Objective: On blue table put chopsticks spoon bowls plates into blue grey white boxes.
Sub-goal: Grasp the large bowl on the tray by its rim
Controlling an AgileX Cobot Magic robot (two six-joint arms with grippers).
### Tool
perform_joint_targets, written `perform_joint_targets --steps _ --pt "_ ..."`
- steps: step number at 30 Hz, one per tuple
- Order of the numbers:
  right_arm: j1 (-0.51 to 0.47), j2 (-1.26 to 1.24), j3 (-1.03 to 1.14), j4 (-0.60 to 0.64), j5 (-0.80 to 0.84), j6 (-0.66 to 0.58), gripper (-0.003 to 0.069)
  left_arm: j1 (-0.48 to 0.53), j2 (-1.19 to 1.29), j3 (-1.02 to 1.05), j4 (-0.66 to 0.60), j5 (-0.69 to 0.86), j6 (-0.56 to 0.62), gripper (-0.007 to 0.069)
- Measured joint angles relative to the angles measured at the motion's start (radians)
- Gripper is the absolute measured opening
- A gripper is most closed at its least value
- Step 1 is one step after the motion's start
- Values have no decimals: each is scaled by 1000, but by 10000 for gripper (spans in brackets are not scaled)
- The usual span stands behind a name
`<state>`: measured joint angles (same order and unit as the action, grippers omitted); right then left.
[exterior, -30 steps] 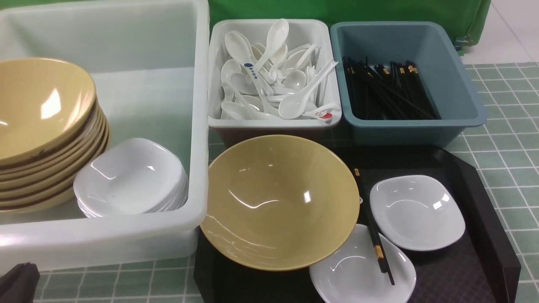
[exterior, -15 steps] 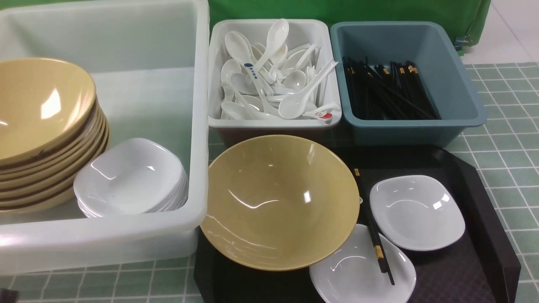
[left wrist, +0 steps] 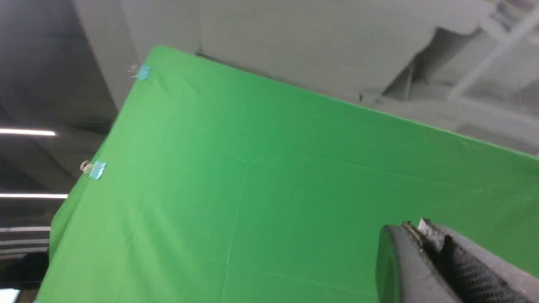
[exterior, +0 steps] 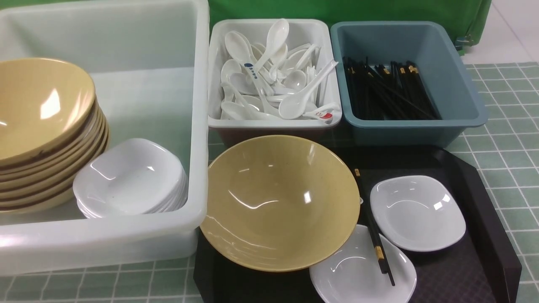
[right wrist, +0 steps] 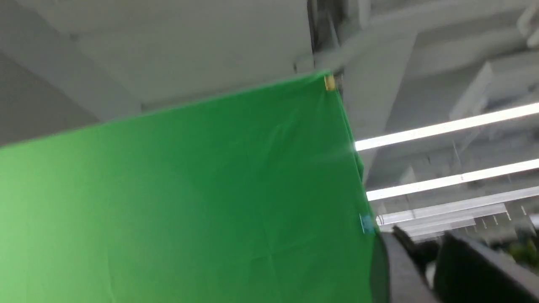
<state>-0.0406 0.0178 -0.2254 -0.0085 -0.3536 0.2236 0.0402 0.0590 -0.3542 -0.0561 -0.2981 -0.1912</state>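
Plainly, the left gripper (left wrist: 414, 230) has its two dark padded fingers pressed together with nothing between them, aimed up at a green cloth backdrop (left wrist: 252, 189) and the ceiling; the right gripper (right wrist: 425, 244), blurred in its own wrist view, shows a narrow gap between its fingers and holds nothing; neither appears in the front view.

On the pale green gridded table (exterior: 505, 160) a black textured tray (exterior: 480, 202) lies nearest the robot; it carries a wide tan-yellow conical bowl (exterior: 278, 202), and to the bowl's right a small glossy white rounded-square plate (exterior: 417, 212) and a nearer white plate (exterior: 349, 269); a pair of thin black chopsticks (exterior: 372, 227) runs between bowl and farther plate, its near end resting on the nearer plate.

Behind the tray, the small white rectangular bin (exterior: 273, 123) holds a heap of white soup spoons (exterior: 294, 101); just beside it, the blue-grey bin (exterior: 459, 84) holds a bundle of black chopsticks (exterior: 387, 90); on the left, the large translucent whitish tub (exterior: 198, 126) holds stacked tan bowls (exterior: 42, 109) and stacked white plates (exterior: 130, 176).
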Motion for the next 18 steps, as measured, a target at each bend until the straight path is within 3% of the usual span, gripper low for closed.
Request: perform_joint_targets --steps 3,5,9,11,13,14,18 --pt "0 49 -106 -1 202 -77 100 0 92 -119 11 123 37 4" --pt "0 136 -197 -3 438 -180 42 -7 268 -197 15 224 58 4" --pt "0 236 -211 -3 659 -230 36 -70 453 -240 6 415 69 4" --pt "5 314 -211 14 857 -253 36 -202 599 -316 -26 672 105 4" --pt "12 344 -211 39 932 -288 36 -259 655 -353 -43 752 133 4" --pt "26 382 -211 94 1019 -385 36 -357 755 -426 -77 857 181 4" --pt "58 432 -211 243 1097 -624 36 -580 979 -601 -109 1000 259 4"
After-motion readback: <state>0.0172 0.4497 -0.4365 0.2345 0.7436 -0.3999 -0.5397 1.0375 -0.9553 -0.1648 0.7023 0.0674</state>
